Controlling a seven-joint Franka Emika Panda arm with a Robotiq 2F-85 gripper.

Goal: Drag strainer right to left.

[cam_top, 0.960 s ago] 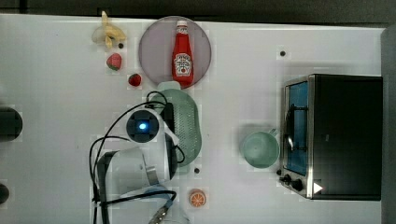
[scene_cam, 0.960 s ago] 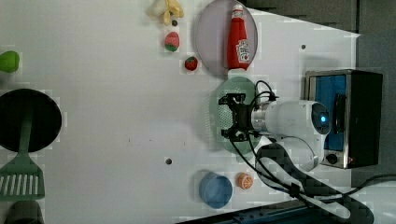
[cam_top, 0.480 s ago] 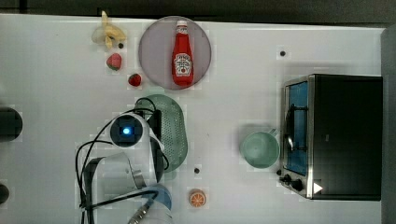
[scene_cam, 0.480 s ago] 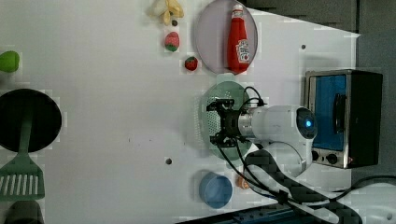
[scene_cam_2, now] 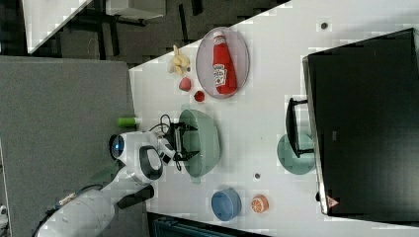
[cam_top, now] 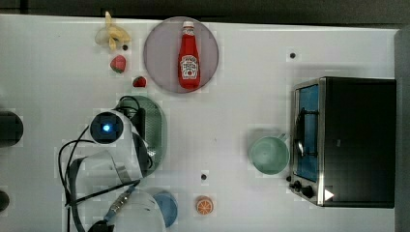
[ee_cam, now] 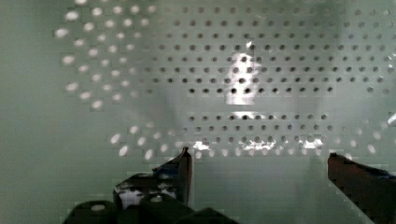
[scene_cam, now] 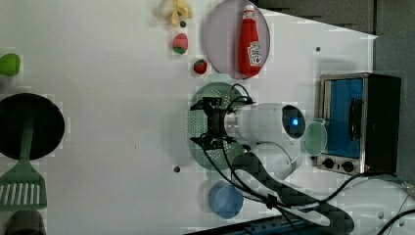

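Fingers are spread wide on the gripper [ee_cam: 259,161], down inside the strainer [cam_top: 155,126] with nothing pinched, so my guess is they could ride up the sloped wall and skip out mid-drag, or the strainer could twist off course since it's only pushed from inside. It's close to the little strawberry [cam_top: 139,81], so a wobble toward the top view's top might knock that. Strainer sits below the plate [cam_top: 159,58] with the ketchup bottle [cam_top: 188,54], well apart from the cup [cam_top: 269,154], open side up, long axis running top to bottom in the top view.
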